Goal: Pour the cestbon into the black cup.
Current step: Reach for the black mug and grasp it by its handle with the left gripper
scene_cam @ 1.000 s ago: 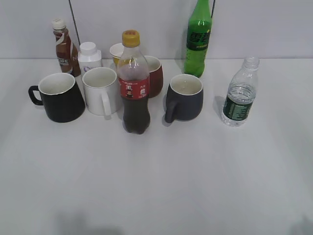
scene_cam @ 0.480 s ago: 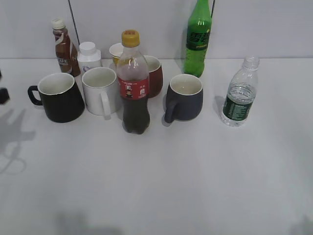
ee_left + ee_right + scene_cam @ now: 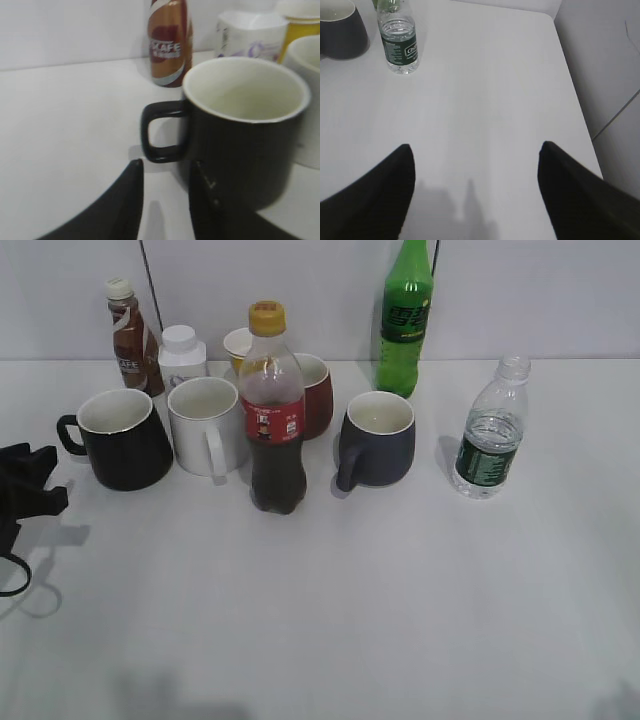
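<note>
The left gripper has its two fingers a little apart, with nothing between them. The black cup stands just past the fingertips, its handle pointing back at the gap. A brown drink bottle stands behind the cup. The right gripper has its fingers spread wide over the bare table. The cestbon stands upright, far ahead of the left finger, beside a dark grey mug.

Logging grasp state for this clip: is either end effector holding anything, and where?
Nothing is held. The left end effector is open near the black cup; the right end effector is open, far from the cestbon.
</note>
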Robot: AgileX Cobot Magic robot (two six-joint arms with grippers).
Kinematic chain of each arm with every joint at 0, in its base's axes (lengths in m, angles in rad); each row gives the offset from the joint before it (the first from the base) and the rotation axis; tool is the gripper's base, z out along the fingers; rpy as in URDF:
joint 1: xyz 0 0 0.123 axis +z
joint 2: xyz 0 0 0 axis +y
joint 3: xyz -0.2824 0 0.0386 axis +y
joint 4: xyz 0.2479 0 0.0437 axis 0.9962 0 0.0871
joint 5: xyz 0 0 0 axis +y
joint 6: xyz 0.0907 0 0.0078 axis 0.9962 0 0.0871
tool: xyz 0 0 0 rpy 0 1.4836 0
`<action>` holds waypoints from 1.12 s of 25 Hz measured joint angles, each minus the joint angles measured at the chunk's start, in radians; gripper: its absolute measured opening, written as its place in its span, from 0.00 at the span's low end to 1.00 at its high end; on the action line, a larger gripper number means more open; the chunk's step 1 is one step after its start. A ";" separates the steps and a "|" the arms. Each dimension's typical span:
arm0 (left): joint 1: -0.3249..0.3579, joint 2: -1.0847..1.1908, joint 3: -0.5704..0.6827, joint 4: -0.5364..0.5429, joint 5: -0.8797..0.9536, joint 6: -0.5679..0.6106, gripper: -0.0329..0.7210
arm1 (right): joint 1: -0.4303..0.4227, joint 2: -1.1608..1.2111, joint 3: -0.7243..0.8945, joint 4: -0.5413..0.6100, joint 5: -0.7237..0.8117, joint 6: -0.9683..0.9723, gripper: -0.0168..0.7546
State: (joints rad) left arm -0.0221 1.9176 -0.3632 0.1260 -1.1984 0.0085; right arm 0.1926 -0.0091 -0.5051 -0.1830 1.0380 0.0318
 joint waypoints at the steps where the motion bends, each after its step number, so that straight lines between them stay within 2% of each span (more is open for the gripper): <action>1: 0.007 0.014 -0.010 0.000 -0.001 0.002 0.38 | 0.000 0.000 0.000 0.000 0.000 0.000 0.78; 4: 0.044 0.048 -0.048 0.007 -0.005 0.003 0.44 | 0.000 0.000 0.000 0.000 0.000 0.000 0.78; 8: 0.078 0.098 -0.111 0.050 -0.008 0.003 0.48 | 0.000 0.000 0.000 0.000 0.000 0.000 0.78; 13: 0.078 0.174 -0.187 0.106 -0.009 0.003 0.49 | 0.000 0.000 0.000 0.000 0.000 -0.001 0.78; 28: 0.078 0.254 -0.325 0.138 0.000 0.003 0.49 | 0.000 0.000 0.000 0.000 0.000 -0.001 0.78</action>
State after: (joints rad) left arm 0.0559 2.1720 -0.6886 0.2645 -1.1980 0.0117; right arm 0.1926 -0.0091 -0.5051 -0.1830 1.0380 0.0308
